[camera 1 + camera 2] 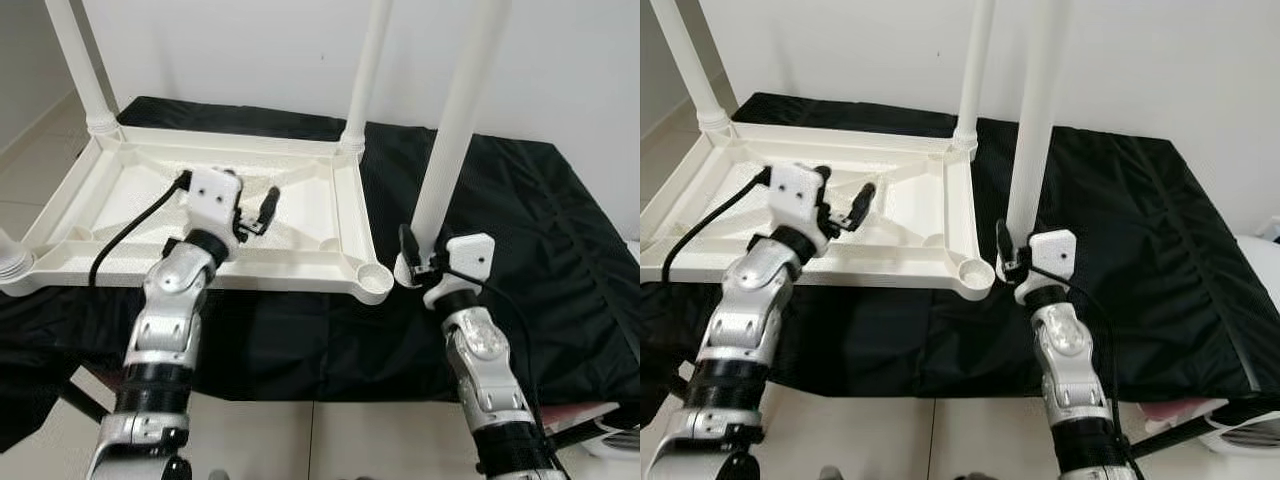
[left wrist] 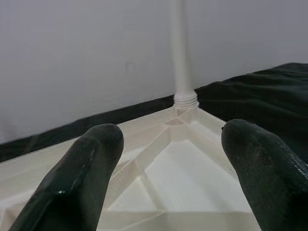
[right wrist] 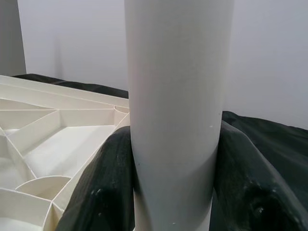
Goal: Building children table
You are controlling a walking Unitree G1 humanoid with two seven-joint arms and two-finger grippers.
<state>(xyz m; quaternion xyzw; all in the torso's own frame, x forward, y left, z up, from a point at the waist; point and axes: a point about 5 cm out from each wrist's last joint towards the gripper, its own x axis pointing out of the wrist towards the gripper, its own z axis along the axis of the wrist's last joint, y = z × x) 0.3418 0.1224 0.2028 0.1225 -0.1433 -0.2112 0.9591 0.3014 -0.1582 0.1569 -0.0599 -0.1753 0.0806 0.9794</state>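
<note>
One leg (image 1: pixel 455 120), clamped upright in the right gripper (image 1: pixel 418 262), stands beside the upturned tabletop's (image 1: pixel 300 270) empty near-right socket (image 1: pixel 374 275); tilted, it could jam. Left gripper (image 1: pixel 256 215) hovers, fingers spread.

Silver jointed arms, white boxy wrist housings behind long black fingers (image 2: pixel 82 178), black cable looping off each wrist.
</note>
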